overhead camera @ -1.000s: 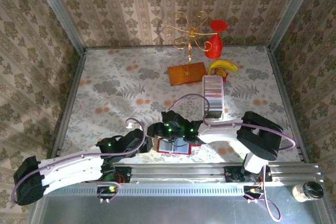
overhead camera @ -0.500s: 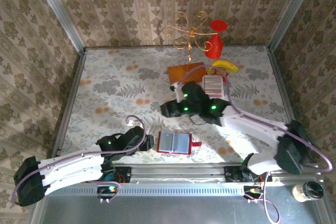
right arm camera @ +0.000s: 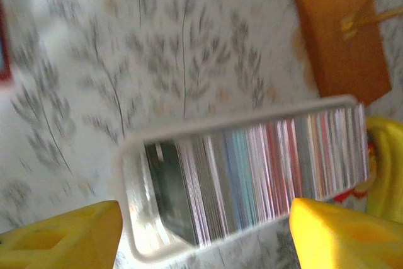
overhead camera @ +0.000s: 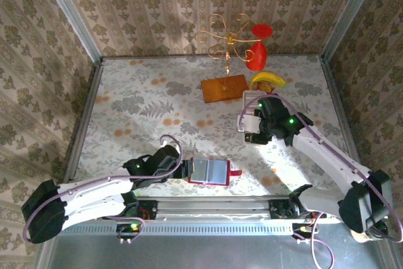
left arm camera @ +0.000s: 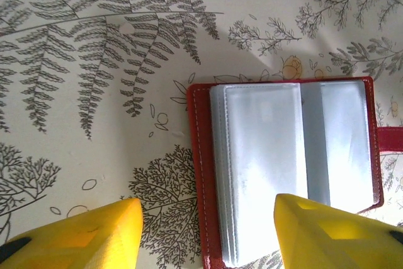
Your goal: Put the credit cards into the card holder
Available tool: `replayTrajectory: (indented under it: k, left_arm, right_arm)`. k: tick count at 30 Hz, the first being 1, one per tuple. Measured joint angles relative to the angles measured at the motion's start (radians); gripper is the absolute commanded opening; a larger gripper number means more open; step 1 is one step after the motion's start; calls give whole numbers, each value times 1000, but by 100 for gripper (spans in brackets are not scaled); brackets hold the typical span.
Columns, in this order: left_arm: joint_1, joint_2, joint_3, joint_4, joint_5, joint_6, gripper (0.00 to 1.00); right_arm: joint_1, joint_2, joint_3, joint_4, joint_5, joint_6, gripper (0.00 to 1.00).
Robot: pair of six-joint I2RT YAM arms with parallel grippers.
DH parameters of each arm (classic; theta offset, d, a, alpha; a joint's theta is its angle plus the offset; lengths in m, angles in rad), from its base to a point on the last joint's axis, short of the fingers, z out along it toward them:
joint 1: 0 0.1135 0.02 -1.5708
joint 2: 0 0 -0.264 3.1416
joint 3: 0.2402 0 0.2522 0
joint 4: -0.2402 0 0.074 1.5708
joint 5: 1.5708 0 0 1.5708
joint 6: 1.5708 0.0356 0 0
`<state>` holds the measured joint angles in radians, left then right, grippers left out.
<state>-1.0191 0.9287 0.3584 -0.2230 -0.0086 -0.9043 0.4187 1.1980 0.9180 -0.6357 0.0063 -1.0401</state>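
Holder point(overhead camera: 209, 172): lies open, pockets up, at the near edge of the table point(overhead camera: 126, 105), about mid-width.
Cards point(right arm camera: 264, 168): packed on edge in the white tray point(right arm camera: 133, 218), toward the table's far right corner.
Left gripper point(left arm camera: 208, 222): fingers spread, empty, over the holder's left edge.
Right gripper point(right arm camera: 201, 228): fingers spread, empty, above one end of the tray.

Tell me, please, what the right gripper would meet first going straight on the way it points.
Most likely the credit cards standing in the white tray, though depth is unclear.
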Motion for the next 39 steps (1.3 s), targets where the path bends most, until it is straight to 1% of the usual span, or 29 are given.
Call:
replayTrajectory:
  k: [2, 5, 10, 16, 29, 31, 33, 38, 39]
  left_arm:
    - [0, 13, 1, 9, 17, 5, 59]
    - [0, 25, 1, 16, 32, 9, 59]
    - [1, 29, 1, 34, 48, 9, 59]
    - [2, 40, 1, 46, 58, 8, 59]
    - [6, 40, 1, 49, 66, 8, 59]
    - [6, 40, 1, 49, 66, 8, 59]
    - [6, 40, 1, 50, 65, 8, 59]
    - [6, 41, 0, 53, 66, 7, 58]
    - [6, 41, 0, 53, 66, 8, 58]
  right_arm:
    - [-48, 33, -8, 6, 15, -94, 71]
    - [-88, 76, -9, 31, 29, -188, 72]
    - [-91, 131, -9, 74, 36, -269, 78]
    - [-90, 169, -11, 139, 36, -292, 88]
    - [-60, 274, -23, 215, 43, -293, 93]
    - [-57, 288, -23, 224, 48, -293, 92]
    - [-54, 301, -23, 229, 54, -294, 89]
    - [-46, 305, -23, 213, 68, -300, 75]
    - [-45, 305, -23, 211, 68, -299, 71]
